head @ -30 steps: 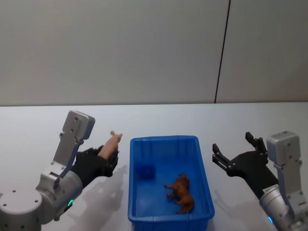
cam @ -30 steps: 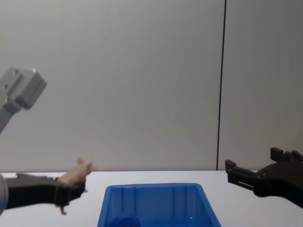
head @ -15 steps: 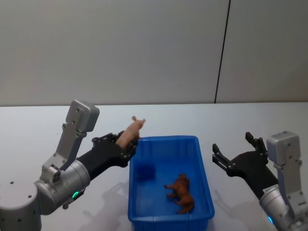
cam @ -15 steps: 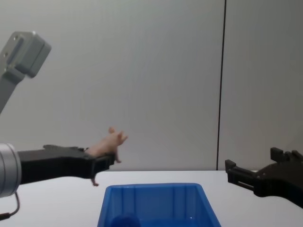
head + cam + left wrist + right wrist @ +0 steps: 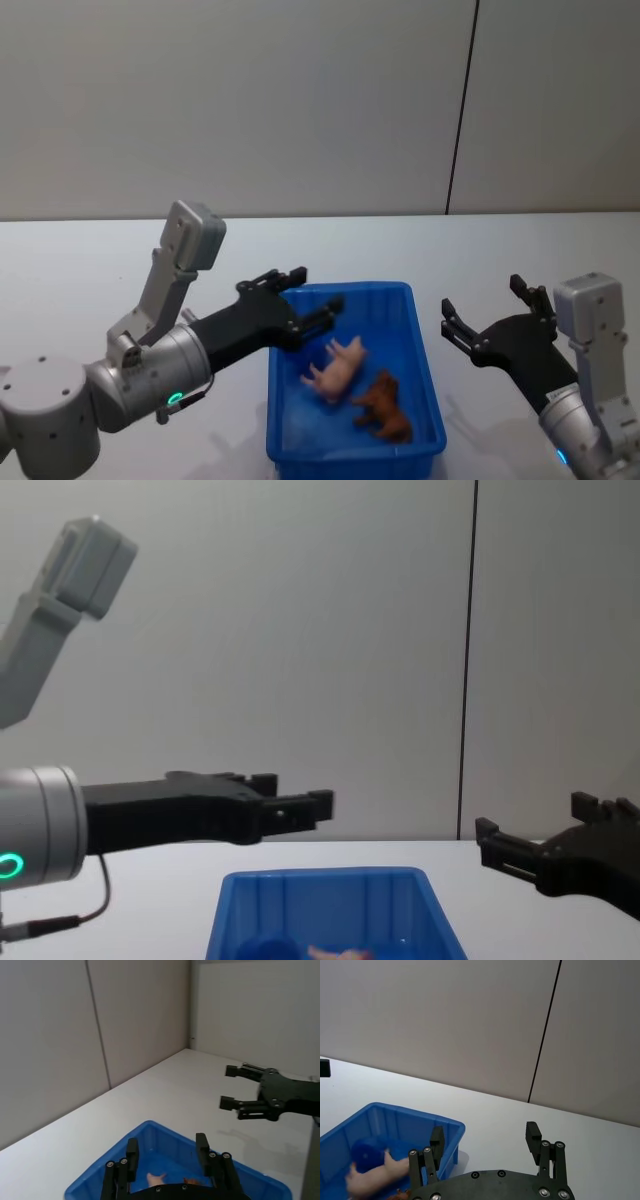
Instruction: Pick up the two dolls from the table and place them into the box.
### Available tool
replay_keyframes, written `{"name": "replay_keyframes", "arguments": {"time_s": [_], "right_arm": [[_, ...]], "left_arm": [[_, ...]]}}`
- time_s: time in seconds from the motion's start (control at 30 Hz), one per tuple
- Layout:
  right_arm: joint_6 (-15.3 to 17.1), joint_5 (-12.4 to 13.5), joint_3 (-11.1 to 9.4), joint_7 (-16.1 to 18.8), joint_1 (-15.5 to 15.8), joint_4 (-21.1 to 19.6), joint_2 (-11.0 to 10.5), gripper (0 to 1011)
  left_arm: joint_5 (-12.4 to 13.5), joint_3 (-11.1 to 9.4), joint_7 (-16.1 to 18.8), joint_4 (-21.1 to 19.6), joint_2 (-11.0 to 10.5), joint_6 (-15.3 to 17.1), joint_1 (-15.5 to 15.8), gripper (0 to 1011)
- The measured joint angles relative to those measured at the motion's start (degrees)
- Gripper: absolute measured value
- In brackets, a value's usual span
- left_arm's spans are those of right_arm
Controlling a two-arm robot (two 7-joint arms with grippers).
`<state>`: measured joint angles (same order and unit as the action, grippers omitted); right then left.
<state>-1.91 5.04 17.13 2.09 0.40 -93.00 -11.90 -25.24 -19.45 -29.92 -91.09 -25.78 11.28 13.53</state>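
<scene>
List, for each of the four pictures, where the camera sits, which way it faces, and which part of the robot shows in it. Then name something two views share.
Head view: high on the robot, looking down at the box with the pink doll and brown doll; both arms show.
Chest view: low, facing forward across the table; left gripper, right gripper.
Left wrist view: on the left arm, facing over the box; its own fingers show.
Right wrist view: on the right arm, facing the box; its own fingers show.
Shared: the blue box.

Pink doll blurred, brown doll cut off at edge
</scene>
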Motion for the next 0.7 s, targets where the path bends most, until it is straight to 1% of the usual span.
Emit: {"name": "replay_keyframes", "arguments": {"time_s": [0.03,0.07,0.1,0.13,0.17,0.2,0.23,0.27,0.3,0.33,0.4,0.53,0.7], "right_arm": [[0.0,0.0,0.0,0.0,0.0,0.0,0.0,1001],[0.0,0.0,0.0,0.0,0.0,0.0,0.0,1001],[0.0,0.0,0.0,0.0,0.0,0.0,0.0,1001],[0.0,0.0,0.0,0.0,0.0,0.0,0.0,1001],[0.0,0.0,0.0,0.0,0.0,0.0,0.0,1001],[0.0,0.0,0.0,0.0,0.0,0.0,0.0,1001],[0.0,0.0,0.0,0.0,0.0,0.0,0.0,1001],[0.0,0.0,0.0,0.0,0.0,0.0,0.0,1001],[0.0,0.0,0.0,0.0,0.0,0.0,0.0,1001],[0.0,0.0,0.0,0.0,0.0,0.0,0.0,1001],[0.0,0.0,0.0,0.0,0.0,0.0,0.0,1001],[0.0,0.0,0.0,0.0,0.0,0.0,0.0,1001],[0.0,0.0,0.0,0.0,0.0,0.0,0.0,1001]], "left_arm": [[-0.1,-0.1,-0.9,0.2,0.1,0.0,0.2,716],[-0.1,-0.1,-1.6,0.5,0.2,0.0,0.4,727],[-0.2,-0.2,-2.0,0.8,0.4,0.0,0.7,755],[-0.3,-0.3,-3.4,1.3,0.6,0.0,1.1,791],[-0.4,-0.4,-4.0,1.5,0.7,0.0,1.3,827],[-0.4,-0.5,-4.6,1.8,0.9,0.0,1.5,846],[-0.5,-0.7,-5.6,2.3,1.1,0.0,1.8,897],[-0.5,-0.7,-6.1,2.5,1.2,0.0,2.0,907],[-0.6,-0.8,-6.9,2.8,1.4,0.0,2.3,960],[-0.6,-0.8,-6.9,2.8,1.4,0.0,2.3,960],[-0.7,-1.0,-7.9,3.3,1.6,0.0,2.7,1001],[-0.8,-1.2,-9.6,4.0,2.0,0.0,3.2,1001],[-0.9,-1.3,-10.7,4.5,2.2,0.0,3.6,1001]]}}
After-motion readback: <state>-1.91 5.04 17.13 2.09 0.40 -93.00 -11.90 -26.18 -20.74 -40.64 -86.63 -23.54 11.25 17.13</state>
